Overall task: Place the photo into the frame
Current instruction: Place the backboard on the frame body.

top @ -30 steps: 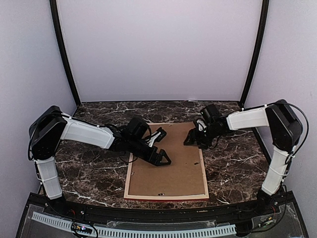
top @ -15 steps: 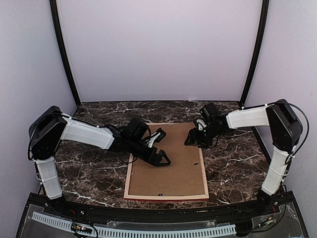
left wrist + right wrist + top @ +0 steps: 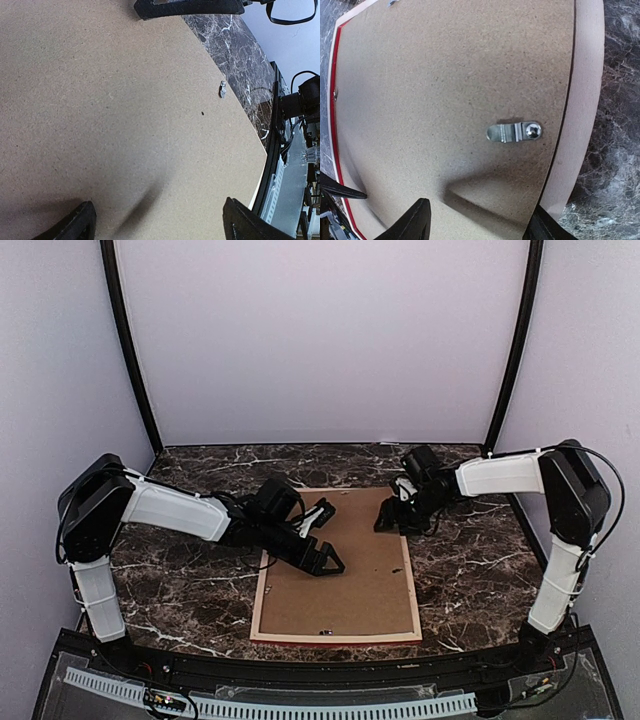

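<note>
The left gripper (image 3: 326,537), jaws wide, hangs over the ten o'clock part of the backing board (image 3: 350,580); the frame (image 3: 335,637) lies pale back up mid-table, the board inside its rails; the right gripper (image 3: 397,525), only partly open, hovers by a metal clip (image 3: 514,132) at the frame's two o'clock edge.

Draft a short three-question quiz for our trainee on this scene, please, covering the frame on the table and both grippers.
1. True or false: the brown fibreboard backing board lies within the pale wooden back of the rectangular frame.
2. The left gripper is: A) shut on the board's edge; B) open over the board; C) over bare marble.
3. Which small silver part lies on the board near the open right gripper?
Key: 1 true; 2 B; 3 a metal turn clip.
</note>
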`<state>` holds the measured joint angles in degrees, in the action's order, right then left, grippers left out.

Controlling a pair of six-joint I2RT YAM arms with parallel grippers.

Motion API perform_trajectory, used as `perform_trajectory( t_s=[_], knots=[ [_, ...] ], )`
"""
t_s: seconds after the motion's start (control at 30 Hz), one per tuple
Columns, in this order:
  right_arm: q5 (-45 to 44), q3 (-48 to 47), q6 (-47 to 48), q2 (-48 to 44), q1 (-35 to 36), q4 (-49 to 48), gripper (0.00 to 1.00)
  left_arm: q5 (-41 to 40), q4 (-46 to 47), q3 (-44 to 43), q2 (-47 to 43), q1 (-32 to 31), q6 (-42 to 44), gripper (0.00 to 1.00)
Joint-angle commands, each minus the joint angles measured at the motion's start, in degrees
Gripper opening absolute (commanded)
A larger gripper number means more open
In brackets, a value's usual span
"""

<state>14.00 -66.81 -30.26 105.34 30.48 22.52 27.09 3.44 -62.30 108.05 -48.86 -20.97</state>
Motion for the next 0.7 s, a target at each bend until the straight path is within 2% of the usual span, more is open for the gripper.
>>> perform_trajectory(
  t_s=[0.0, 0.17, 0.33, 0.47, 0.57, 0.67],
  knots=[
    [-5.7, -2.9, 2.7, -1.7, -0.1, 1.6, 0.63, -1.8, -6.9, 1.9, -0.1, 0.0, -0.2, 0.91],
    [-9.9, -4.0, 4.0, -2.9, -0.1, 3.7, 0.63, -2.2, -7.7, 1.5, -0.4, 0.1, 0.1, 0.91],
    [-18.1, -1.8, 4.9, -8.6, -0.1, 2.0, 0.63, -4.6, -8.6, 1.0, -2.7, 0.0, 0.7, 0.91],
    [-18.4, -0.2, 5.7, -9.6, -0.1, 1.3, 0.64, -11.2, -7.2, 2.4, -8.3, 0.1, 1.7, 0.91],
    [-16.6, 0.0, 6.0, -8.0, -0.1, 1.7, 0.63, -19.6, -5.8, 5.0, -14.1, 0.1, 2.5, 0.92],
    [-15.1, 1.1, 6.0, -7.2, 0.0, 0.9, 0.63, -25.7, -7.8, 5.7, -17.7, 0.9, 3.4, 0.95]
  ],
)
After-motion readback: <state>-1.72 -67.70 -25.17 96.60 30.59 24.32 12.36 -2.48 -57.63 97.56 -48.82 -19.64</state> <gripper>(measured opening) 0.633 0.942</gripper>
